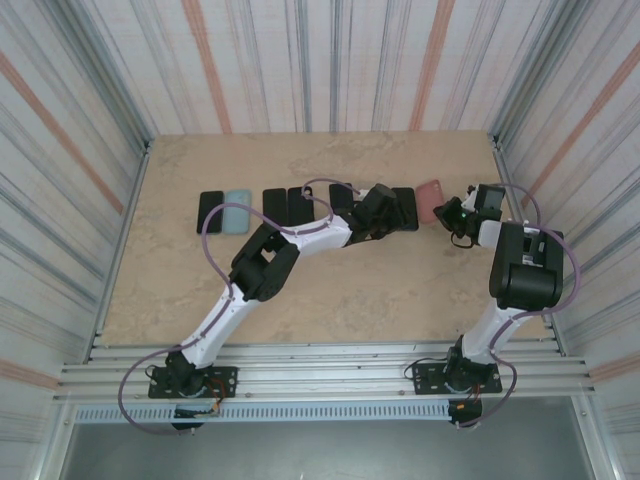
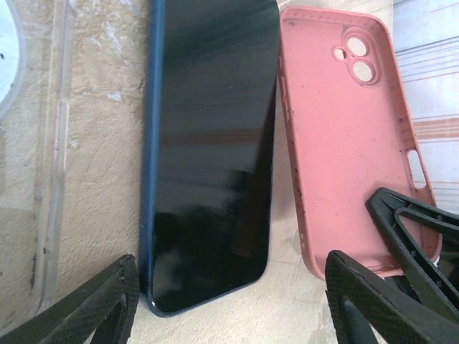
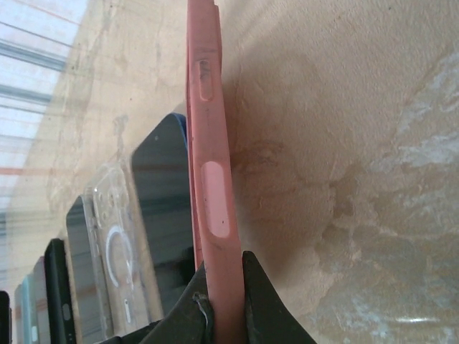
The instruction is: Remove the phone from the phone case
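The phone (image 2: 211,150) is seen bare on the tabletop (image 2: 100,143), beside the empty case (image 2: 344,136) pinched by the right hand (image 3: 226,287); the left hand (image 2: 229,301) is spread open; removal is judged done; only release is called for.

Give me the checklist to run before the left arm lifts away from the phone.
1. Phone out of the pink case: ok, the case is empty and the phone lies beside it.
2. Phone resting flat on the table: ok.
3. Left tool released: ok, jaws open, straddling the phone's near end.
4. Right tool holding the case: ok, shut on its edge.
5. Gap between phone and case: cannot tell, their long edges run very close at the far end.
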Available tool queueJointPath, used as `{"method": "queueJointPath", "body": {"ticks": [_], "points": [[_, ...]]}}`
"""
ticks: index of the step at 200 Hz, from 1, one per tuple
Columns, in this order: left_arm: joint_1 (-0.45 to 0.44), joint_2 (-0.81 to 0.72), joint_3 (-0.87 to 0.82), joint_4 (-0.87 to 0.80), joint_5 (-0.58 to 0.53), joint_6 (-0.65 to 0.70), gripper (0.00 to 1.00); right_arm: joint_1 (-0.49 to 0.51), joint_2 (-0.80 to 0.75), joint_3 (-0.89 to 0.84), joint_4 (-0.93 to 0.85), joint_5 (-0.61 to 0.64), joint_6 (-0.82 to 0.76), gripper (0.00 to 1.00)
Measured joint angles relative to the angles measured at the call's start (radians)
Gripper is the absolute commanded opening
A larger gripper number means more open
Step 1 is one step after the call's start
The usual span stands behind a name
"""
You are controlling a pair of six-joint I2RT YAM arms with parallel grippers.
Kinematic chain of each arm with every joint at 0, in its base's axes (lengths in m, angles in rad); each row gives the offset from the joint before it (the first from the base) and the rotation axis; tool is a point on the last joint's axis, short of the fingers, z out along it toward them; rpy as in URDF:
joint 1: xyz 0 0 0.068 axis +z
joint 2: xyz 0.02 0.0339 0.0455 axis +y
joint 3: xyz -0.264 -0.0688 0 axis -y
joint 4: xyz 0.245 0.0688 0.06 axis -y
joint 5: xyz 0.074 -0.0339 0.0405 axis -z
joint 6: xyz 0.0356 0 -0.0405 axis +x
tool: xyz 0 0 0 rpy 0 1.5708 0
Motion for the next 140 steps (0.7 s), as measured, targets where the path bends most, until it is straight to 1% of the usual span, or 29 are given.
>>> {"method": "queueJointPath", "body": {"ticks": [36,70,83,106,140], "points": [[0.002,0.000,0.007,-0.019,0.007,0.034,0.73,-0.011,0.013,0.003,-0.027,-0.012,0.000,0.14],[0.002,-0.008,0.007,-0.035,0.015,0.051,0.73,-0.014,0.020,0.027,-0.054,-0.019,-0.007,0.23],[0.003,-0.013,0.007,-0.040,0.018,0.063,0.73,-0.016,0.023,0.037,-0.061,-0.019,-0.011,0.29],[0.007,-0.032,0.007,-0.042,0.022,0.084,0.73,-0.019,0.025,0.049,-0.077,-0.019,-0.028,0.32],[0.009,-0.084,0.007,-0.041,0.026,0.125,0.73,-0.026,0.025,0.063,-0.108,-0.018,-0.053,0.41]]}}
